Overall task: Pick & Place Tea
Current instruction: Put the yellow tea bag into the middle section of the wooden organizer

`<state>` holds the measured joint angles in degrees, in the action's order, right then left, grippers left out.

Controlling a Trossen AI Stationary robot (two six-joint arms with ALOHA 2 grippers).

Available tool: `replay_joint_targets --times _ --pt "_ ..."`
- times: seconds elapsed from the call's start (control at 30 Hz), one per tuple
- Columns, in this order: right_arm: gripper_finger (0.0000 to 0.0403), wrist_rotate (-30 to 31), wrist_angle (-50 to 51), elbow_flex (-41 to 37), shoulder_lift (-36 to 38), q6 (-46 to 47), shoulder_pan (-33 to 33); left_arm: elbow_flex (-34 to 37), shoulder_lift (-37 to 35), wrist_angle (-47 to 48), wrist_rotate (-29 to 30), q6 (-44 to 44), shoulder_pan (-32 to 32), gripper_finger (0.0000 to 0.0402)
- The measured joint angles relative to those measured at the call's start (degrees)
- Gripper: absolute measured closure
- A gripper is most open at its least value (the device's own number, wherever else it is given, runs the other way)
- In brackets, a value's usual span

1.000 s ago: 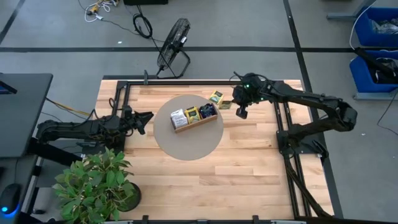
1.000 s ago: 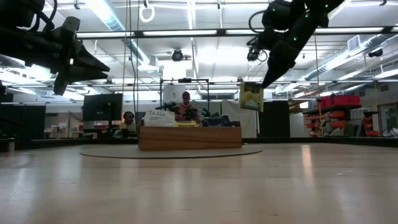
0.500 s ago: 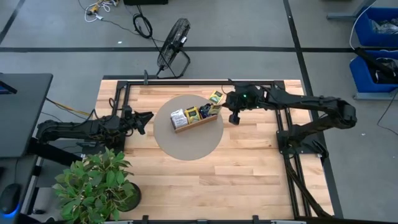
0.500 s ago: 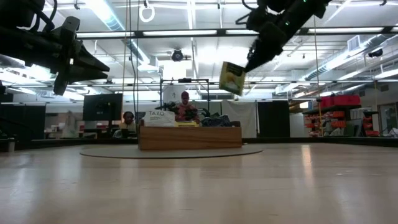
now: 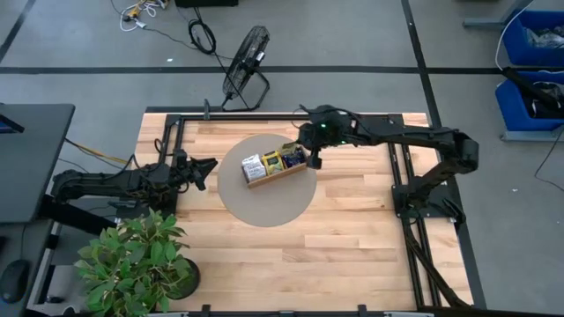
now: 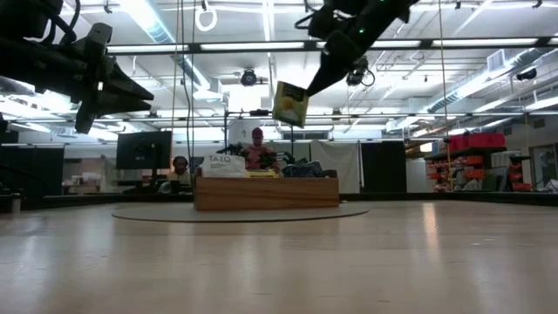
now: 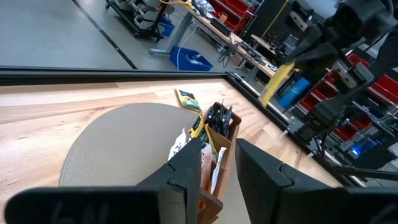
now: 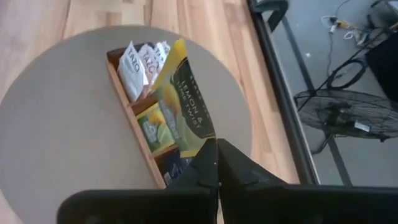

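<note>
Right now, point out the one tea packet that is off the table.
The green-yellow lemon packet, pinched in the right end effector and hanging in the air above the wooden tray. The other packets sit in the tray or lie flat beside it.

Robotics lab: parts bins (image 7: 292, 87) (red, blue), ceiling strip lights (image 6: 157, 22).

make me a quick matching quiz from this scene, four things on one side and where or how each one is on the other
Things:
1. right hand
2. left hand
3. wooden tray
4. floor fan

Places or states:
A. on the round grey mat
B. on the floor beyond the table
C. holding a green-yellow tea packet above the tray
D. empty, at the table's left side

Pairs: 1-C, 2-D, 3-A, 4-B
</note>
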<state>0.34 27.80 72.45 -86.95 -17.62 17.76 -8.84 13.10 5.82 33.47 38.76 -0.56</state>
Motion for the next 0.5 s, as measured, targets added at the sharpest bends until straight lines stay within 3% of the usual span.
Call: replay_joint_targets --times 0.5 --pt "0.0403 -4.42 2.8 8.54 -12.56 -3.87 -2.71 0.0 -0.01 -0.02 0.01 0.09 0.0 0.0299"
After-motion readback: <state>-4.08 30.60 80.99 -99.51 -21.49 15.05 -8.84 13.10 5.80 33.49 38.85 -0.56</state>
